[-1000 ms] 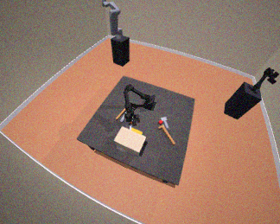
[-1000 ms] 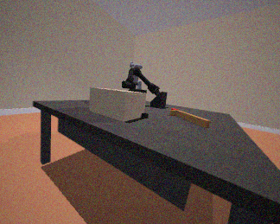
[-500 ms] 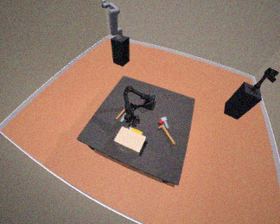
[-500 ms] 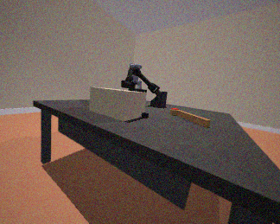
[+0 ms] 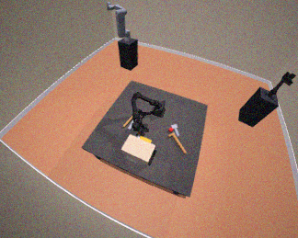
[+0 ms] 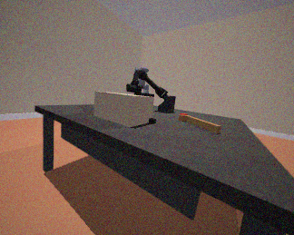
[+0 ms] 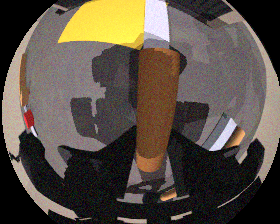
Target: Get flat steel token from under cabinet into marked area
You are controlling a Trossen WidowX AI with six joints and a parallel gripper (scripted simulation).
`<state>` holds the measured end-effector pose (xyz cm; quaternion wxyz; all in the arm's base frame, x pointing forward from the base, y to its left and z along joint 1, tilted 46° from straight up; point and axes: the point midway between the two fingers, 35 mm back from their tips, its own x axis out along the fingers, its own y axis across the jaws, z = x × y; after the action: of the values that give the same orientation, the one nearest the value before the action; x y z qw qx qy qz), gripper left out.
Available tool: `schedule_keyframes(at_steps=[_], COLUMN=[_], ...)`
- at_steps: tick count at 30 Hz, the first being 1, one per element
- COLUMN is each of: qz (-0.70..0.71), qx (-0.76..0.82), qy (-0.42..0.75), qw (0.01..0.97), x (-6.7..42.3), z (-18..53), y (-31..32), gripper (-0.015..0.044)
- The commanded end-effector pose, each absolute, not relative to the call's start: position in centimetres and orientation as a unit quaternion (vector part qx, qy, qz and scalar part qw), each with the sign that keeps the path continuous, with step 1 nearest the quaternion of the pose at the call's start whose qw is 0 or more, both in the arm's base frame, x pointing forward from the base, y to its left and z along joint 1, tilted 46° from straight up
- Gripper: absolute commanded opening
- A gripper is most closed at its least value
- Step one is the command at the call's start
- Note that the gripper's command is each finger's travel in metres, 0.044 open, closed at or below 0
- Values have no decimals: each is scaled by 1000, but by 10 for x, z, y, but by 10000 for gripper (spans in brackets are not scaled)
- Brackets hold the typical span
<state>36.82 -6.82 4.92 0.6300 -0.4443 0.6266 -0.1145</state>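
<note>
A metal blade with a brown wooden handle (image 7: 154,106) is being clamped by the end effector (image 7: 150,181) and pointed at the yellow marked area (image 7: 106,23) beyond. Farther off, the cabinet (image 5: 138,149) is being carried by the table (image 5: 188,120). The steel token cannot be made out.

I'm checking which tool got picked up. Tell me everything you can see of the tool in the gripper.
The tool has a plain brown wood handle, straight and smooth, and a pale metal blade. In the wrist view it runs from between the fingers of the gripper, which is shut on its near end, out toward the yellow marked area, with its pale blade across the area's edge. It casts a dark shadow on the grey table. Its far tip, and whether it touches the table, I cannot tell.
</note>
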Motion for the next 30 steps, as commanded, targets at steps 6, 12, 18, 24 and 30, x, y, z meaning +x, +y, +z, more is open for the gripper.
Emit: schedule_keyframes(at_steps=[6, 12, 18, 24, 30], qz=[-115, -115, -115, -115, -115], qx=[-444, -444, -444, -444, -444], qy=[626, 625, 625, 625, 625], qw=[631, 631, 631, 631, 631], x=[379, 385, 391, 396, 401], z=[47, 46, 45, 44, 43], y=[-63, -60, -58, -55, -53], gripper=[0, 0, 0, 0, 0])
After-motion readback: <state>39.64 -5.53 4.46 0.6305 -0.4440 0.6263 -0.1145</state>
